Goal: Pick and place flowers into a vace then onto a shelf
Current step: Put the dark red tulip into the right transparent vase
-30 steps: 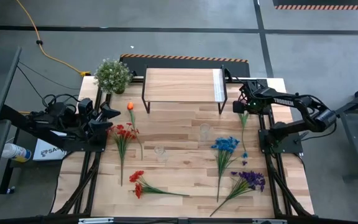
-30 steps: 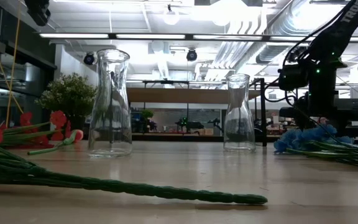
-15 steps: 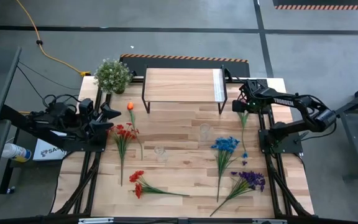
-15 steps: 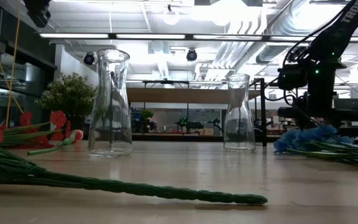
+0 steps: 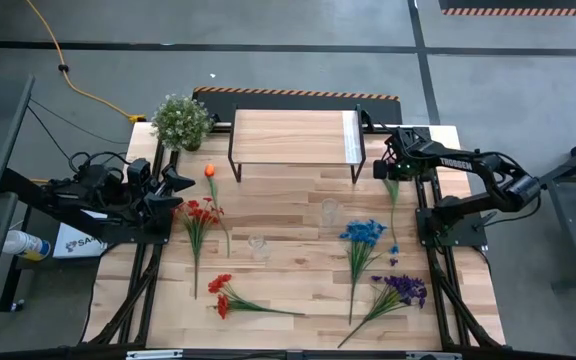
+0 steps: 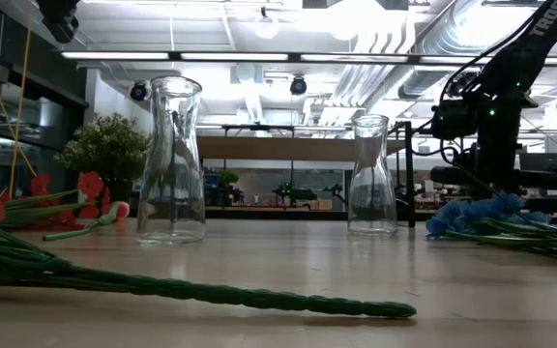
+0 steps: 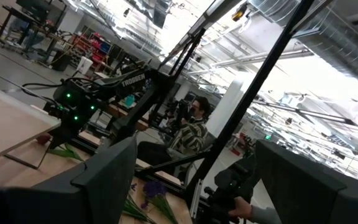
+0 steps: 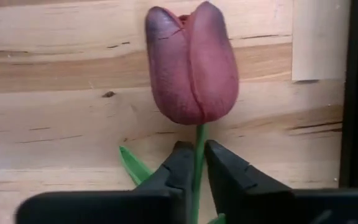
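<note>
The right hand (image 8: pixel 197 163) is pinching the stem of the dark red tulip (image 8: pixel 192 62), which is lying on the table (image 5: pixel 288 260) at two o'clock, beside the shelf (image 5: pixel 293 136). The left hand (image 5: pixel 180 182) is waiting wide open at nine o'clock.

The light wood table (image 5: pixel 298 285) carries the shelf (image 5: pixel 293 137) and a potted plant (image 5: pixel 181 121) along its far edge. Flowers (image 5: pixel 200 214) lie flat around two clear glass vases (image 5: pixel 329 212).

A grey floor (image 5: pixel 298 25) lies all around the wooden tabletop (image 5: pixel 288 275); a yellow cable (image 5: pixel 53 50) runs at ten o'clock; long ceiling lights (image 6: pixel 259 56) glow overhead.
</note>
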Available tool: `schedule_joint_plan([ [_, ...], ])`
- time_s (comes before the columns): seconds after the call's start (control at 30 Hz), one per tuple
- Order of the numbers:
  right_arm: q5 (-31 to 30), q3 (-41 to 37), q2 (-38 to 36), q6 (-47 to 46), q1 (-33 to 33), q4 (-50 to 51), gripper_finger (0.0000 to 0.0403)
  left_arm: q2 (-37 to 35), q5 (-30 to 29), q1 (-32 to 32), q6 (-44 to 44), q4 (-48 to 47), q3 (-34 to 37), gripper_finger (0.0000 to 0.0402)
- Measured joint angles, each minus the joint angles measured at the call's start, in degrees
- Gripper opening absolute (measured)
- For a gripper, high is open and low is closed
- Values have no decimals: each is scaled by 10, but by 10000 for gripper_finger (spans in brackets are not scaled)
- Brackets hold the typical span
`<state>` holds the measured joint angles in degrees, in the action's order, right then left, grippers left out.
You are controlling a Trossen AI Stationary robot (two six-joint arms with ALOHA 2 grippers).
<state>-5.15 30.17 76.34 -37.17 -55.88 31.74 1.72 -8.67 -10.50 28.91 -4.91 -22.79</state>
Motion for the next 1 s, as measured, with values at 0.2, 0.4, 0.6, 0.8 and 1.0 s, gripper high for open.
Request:
schedule_joint_plan([
  [0.2,-5,0,0,2,0,-1,11,0,0,0,0,0,0,358],
  [0.4,-4,0,-8,2,0,1,5,0,0,0,0,0,0,358],
  [0.6,-10,0,-62,-13,-1,1,6,0,0,0,0,0,0,358],
  [0.8,-10,0,-144,-29,-1,2,6,0,0,0,0,0,0,358],
  [1.0,-19,0,-238,-42,0,4,4,0,0,0,0,0,0,358],
])
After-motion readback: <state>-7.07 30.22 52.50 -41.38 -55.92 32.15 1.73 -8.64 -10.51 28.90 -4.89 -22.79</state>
